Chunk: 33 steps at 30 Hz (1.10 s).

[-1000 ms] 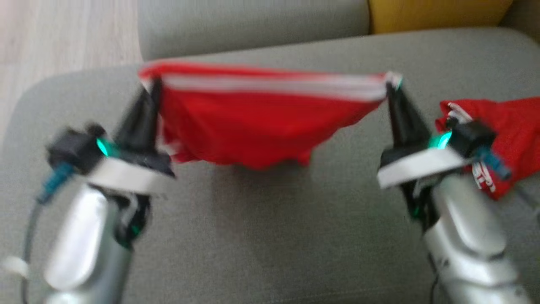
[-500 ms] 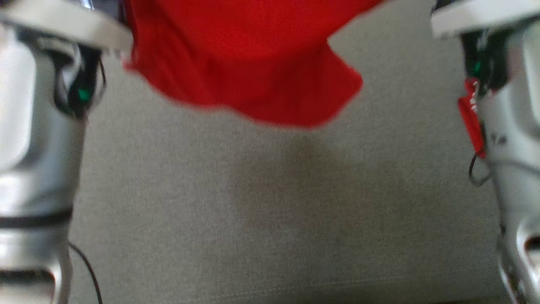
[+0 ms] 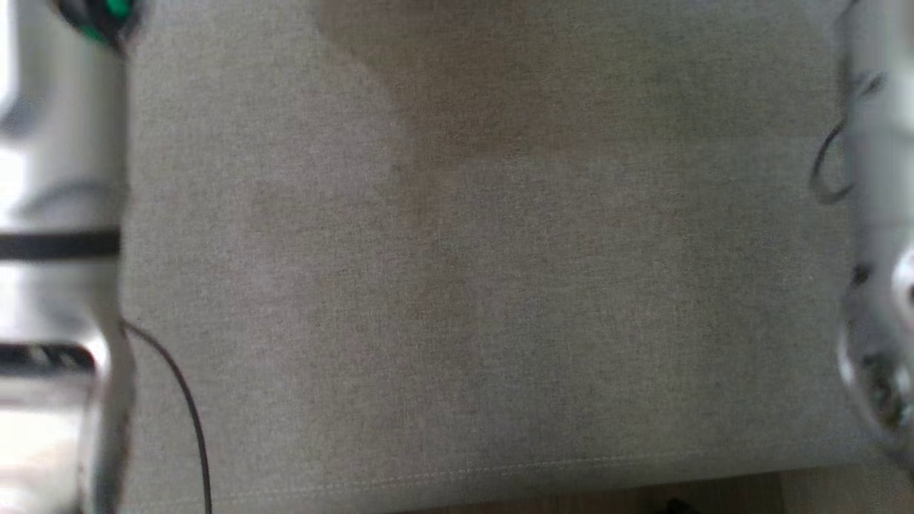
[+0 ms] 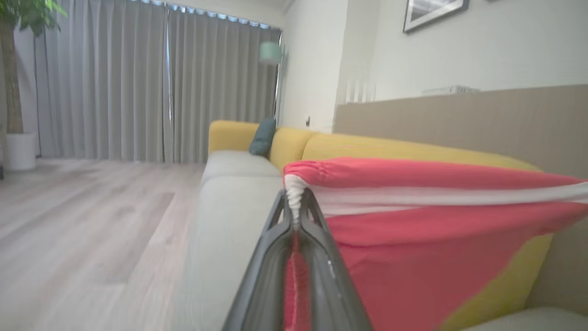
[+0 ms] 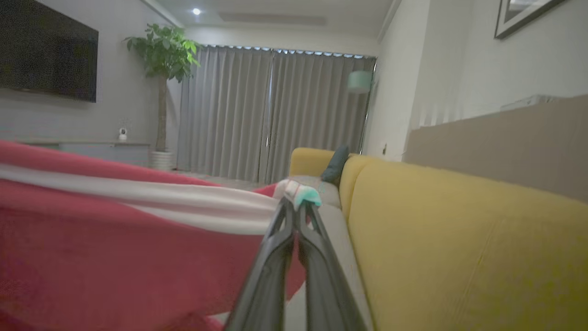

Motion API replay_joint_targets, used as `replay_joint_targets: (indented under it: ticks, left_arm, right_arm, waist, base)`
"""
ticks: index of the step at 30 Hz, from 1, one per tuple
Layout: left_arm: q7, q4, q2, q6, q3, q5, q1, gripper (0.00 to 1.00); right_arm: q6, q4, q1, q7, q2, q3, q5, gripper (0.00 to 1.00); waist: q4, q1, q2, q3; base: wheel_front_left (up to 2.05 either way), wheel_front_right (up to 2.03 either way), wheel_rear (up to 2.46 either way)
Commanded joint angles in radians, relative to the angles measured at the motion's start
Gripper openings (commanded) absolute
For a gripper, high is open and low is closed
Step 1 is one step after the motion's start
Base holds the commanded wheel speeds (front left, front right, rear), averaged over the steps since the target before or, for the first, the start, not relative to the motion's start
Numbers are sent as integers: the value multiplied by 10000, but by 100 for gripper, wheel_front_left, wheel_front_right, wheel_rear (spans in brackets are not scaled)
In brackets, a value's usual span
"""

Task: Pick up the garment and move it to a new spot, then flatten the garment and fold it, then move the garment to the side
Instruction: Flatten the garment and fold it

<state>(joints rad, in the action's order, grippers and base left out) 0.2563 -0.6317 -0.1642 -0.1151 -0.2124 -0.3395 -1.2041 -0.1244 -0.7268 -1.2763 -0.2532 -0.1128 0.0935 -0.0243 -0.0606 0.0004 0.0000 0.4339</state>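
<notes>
Head camera has tilted down since a second ago: left forearm (image 3: pixel 57 214) and right forearm (image 3: pixel 875 214) flank the bare grey seat (image 3: pixel 457 285) near its front edge. Left gripper (image 4: pixel 294 197) pinches tight on the garment (image 4: pixel 413 239) at a white waistband corner. Right gripper (image 5: pixel 294 204) is clamped on the other corner. Garment hangs stretched between them, yellow backrest (image 5: pixel 459 230) behind. Likely mid-swing to lay it flat; flattening under way.

Count: 1 garment (image 4: pixel 413 257), 2 hands (left hand (image 4: pixel 294 201), right hand (image 5: pixel 295 207)), 1 sofa (image 5: pixel 459 239), 1 cushion (image 5: pixel 334 170), 1 potted plant (image 5: pixel 163 50), 1 TV (image 5: pixel 46 50)
</notes>
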Motion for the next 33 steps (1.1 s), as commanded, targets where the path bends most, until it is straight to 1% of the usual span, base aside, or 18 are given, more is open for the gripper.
replay_joint_targets:
  ticks: [1,4,6,8,12,17,22,25,33]
  left_arm:
    - [46,212,-429,30,331,-77,195,0]
    - [50,-29,-33,-37,505,-332,1392,0]
    - [52,-92,287,-67,821,-612,2355,0]
    - [52,-121,573,-94,1030,-761,3424,0]
    - [53,-238,907,-132,898,-697,5301,0]
    - [54,-187,1072,-144,1086,-635,7051,0]
    - [54,-155,1129,-73,1280,-551,8452,0]
    - [54,-77,1135,-63,1208,-686,9198,0]
    - [54,398,1138,193,1029,-1027,11058,0]
  right_arm:
    - [-63,179,271,-52,172,-2,-37,0]
    - [-63,-159,1227,-71,250,327,-273,0]
    - [-63,-286,2034,-78,284,610,-543,0]
    - [-63,-256,2916,-81,277,835,-865,0]
    - [-63,117,4722,-83,237,1002,-1429,0]
    - [-63,582,6602,-84,241,1372,-1891,0]
    - [-63,1040,8110,13,158,1592,-2223,0]
    - [-63,1370,8835,192,93,1695,-2351,0]
    - [-63,2517,10736,906,-223,1742,-2817,0]
  waist:
    - [-28,-4,0,22]
    - [-77,-4,0,30]
    - [-117,-4,0,-102]
    - [-175,-4,0,-269]
    - [-336,-4,0,-711]
    - [-522,-4,0,-1419]
    - [-490,-4,0,-2283]
    - [-472,-4,0,-2772]
    - [-398,-4,0,-3902]
  base:
    - [0,0,0]
    - [0,0,0]
    - [0,0,0]
    - [0,0,0]
    - [0,0,0]
    - [0,0,0]
    - [0,0,0]
    - [0,0,0]
    - [0,0,0]
